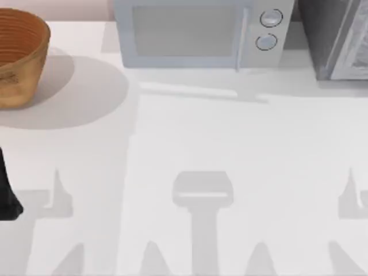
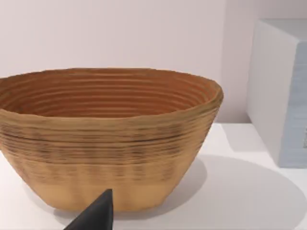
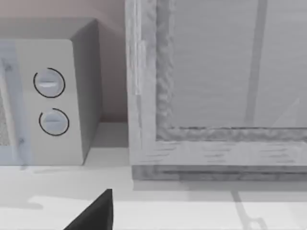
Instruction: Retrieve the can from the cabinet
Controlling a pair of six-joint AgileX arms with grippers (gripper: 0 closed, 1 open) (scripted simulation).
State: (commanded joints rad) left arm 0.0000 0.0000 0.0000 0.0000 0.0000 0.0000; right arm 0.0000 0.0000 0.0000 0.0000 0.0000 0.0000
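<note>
The grey cabinet stands at the table's back right corner. In the right wrist view its framed front panel faces me and looks closed. The can is hidden. A dark tip of my right gripper hangs a short way in front of the cabinet's lower left corner, touching nothing. My left arm sits low at the table's left edge. A dark tip of my left gripper points at the woven basket and stays apart from it.
A pale microwave with two round knobs stands at the back centre, just left of the cabinet. The tan basket occupies the back left corner. The white tabletop stretches across the middle and front.
</note>
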